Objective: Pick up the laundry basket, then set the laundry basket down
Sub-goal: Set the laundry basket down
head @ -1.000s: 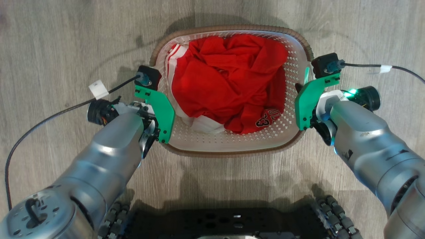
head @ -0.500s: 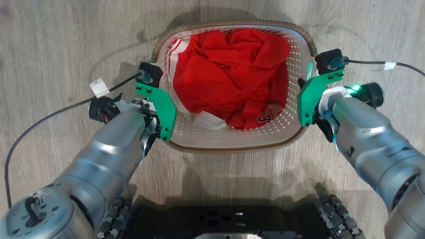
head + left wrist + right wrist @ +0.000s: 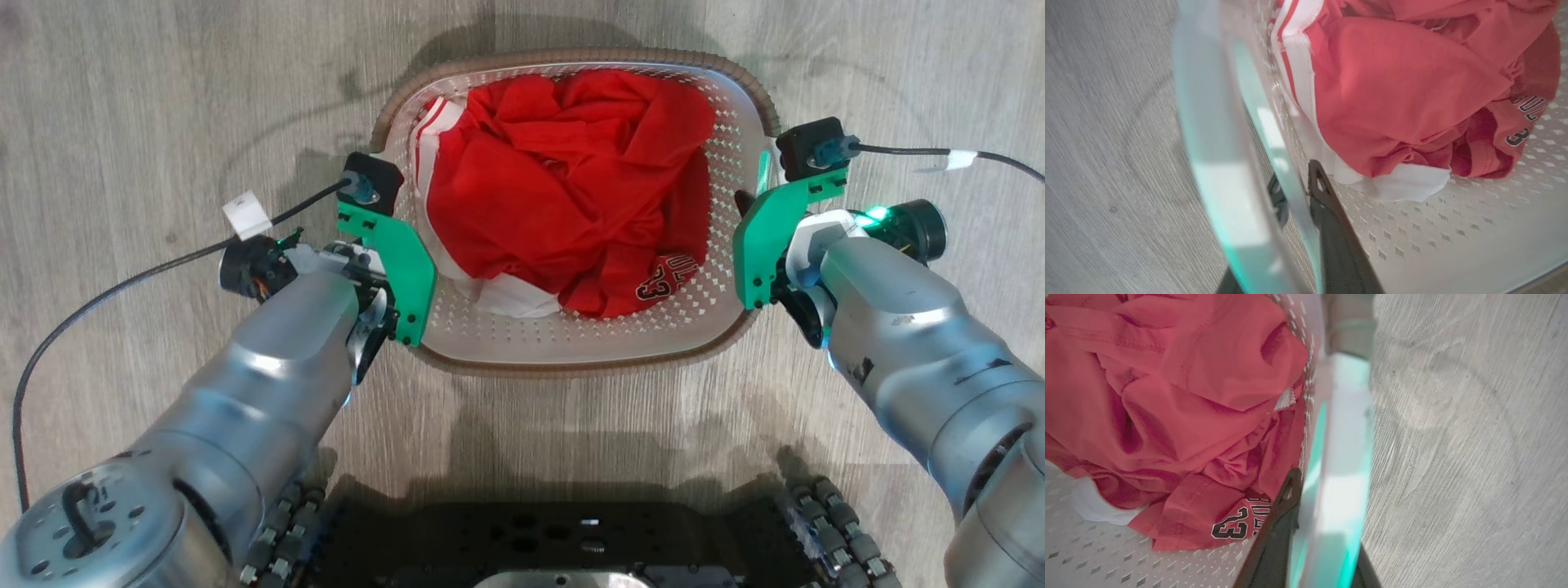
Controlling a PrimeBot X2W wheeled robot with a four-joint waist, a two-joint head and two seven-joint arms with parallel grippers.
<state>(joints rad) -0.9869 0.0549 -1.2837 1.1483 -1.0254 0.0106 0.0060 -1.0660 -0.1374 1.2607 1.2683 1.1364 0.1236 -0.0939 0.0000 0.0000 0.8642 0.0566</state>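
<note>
Clothes [image 3: 563,188] in laundry basket [image 3: 588,343], floor [image 3: 122,98] beneath

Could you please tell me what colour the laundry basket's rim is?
Brown and woven-looking; the basket's rim shows best in the head view.

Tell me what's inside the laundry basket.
A crumpled red jersey with white trim and a black 23 lies inside the laundry basket. Its bare perforated floor shows in front; anything beneath the jersey is hidden.

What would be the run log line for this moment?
laundry basket: holds red clothes | left gripper: fingers astride left wall, grip unclear | right gripper: shut on right wall
</note>
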